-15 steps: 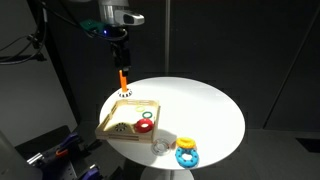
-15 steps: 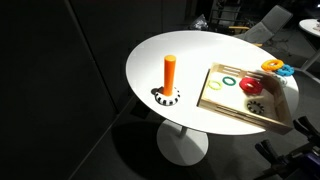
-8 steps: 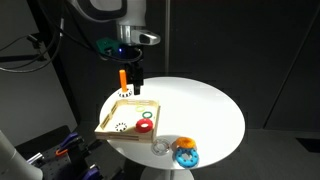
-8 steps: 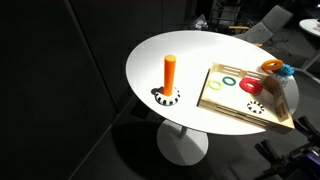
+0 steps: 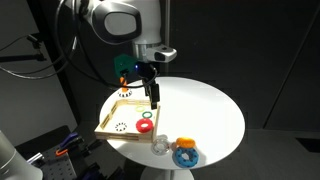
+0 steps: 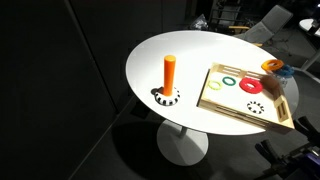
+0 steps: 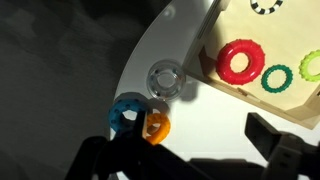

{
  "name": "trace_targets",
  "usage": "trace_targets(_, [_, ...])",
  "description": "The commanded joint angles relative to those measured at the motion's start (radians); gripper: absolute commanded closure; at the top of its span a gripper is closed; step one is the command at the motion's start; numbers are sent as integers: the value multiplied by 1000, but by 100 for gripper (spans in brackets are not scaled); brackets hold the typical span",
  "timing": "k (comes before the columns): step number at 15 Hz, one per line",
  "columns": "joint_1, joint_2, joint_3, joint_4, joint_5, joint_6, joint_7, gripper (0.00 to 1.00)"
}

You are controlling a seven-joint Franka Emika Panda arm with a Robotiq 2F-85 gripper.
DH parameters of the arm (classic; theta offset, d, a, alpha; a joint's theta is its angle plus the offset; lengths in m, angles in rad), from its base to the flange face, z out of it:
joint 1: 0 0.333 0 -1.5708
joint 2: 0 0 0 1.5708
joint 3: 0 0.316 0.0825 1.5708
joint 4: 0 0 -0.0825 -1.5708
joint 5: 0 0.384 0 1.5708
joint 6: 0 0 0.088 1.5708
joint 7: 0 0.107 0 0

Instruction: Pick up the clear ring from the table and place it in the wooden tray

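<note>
The clear ring point(image 7: 165, 80) lies on the white table just outside the wooden tray's point(image 7: 295, 30) rim. It also shows faintly near the table's front edge in an exterior view point(image 5: 160, 146). The tray point(image 5: 128, 111) holds a red ring point(image 5: 145, 125), a white dotted ring point(image 5: 120, 126) and green rings point(image 7: 277, 77). My gripper point(image 5: 153, 95) hangs open and empty above the table beside the tray. In the wrist view the gripper point(image 7: 190, 150) has its dark fingers point(image 7: 272, 135) spread wide, and the clear ring lies ahead of them.
A blue ring point(image 7: 127, 113) and an orange ring point(image 7: 157, 125) lie together beside the clear ring, near the table edge. An upright orange peg point(image 6: 170, 74) on a dotted base stands on the far side of the tray point(image 6: 225, 100).
The arm has swung from above the tray toward the table's middle and now hangs lower, over the table beside the tray. The rings and tray have not moved.
</note>
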State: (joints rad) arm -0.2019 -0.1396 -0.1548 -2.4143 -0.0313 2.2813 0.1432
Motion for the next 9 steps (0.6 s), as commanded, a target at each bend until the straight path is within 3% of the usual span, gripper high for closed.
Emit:
trace_targets(1, [3,6,-7,2,1,9,4,0])
trace_targets(6, [5,9,-8,1,1,10,4,0])
trace_targets(9, [-12,63,-6,30,-48,46,111,0])
